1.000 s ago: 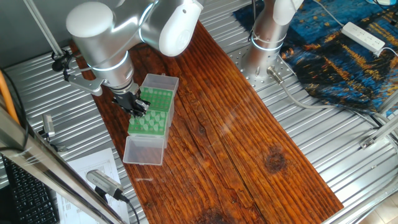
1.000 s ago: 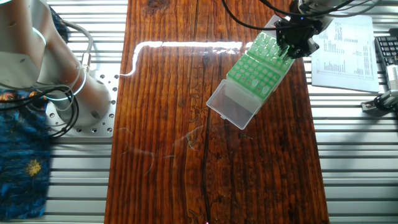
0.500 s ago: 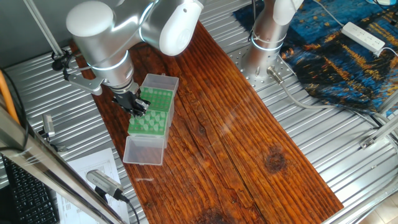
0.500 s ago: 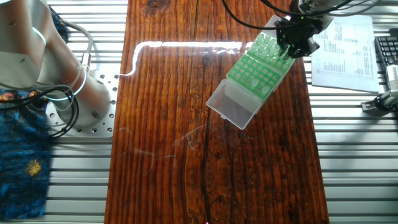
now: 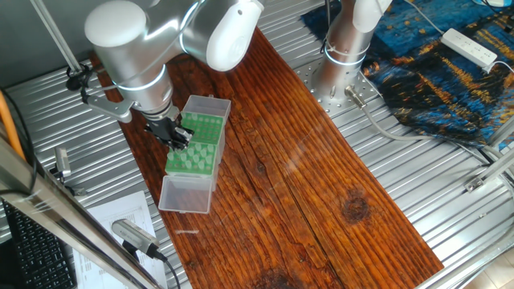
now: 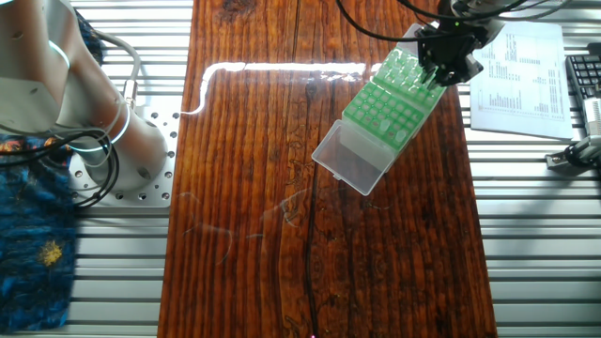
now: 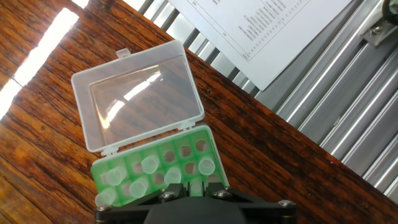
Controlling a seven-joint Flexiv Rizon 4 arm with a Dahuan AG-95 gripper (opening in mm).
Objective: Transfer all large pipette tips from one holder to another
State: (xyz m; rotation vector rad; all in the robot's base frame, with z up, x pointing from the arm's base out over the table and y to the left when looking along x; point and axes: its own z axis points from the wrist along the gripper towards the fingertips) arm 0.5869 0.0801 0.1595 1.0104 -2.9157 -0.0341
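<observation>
Wooden table point(image 5: 305, 177); printed sheet point(image 7: 273, 31) beside green rack point(image 6: 390, 108).

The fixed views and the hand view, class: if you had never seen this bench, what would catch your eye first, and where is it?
First, the bright green rack with its clear lid folded open, lying aslant on the dark wooden board. Next, the black pincer poised over the rack's far end, where pale pipette tips stand in some holes. Beyond the board's edge lies a printed sheet on the ribbed metal table.
</observation>
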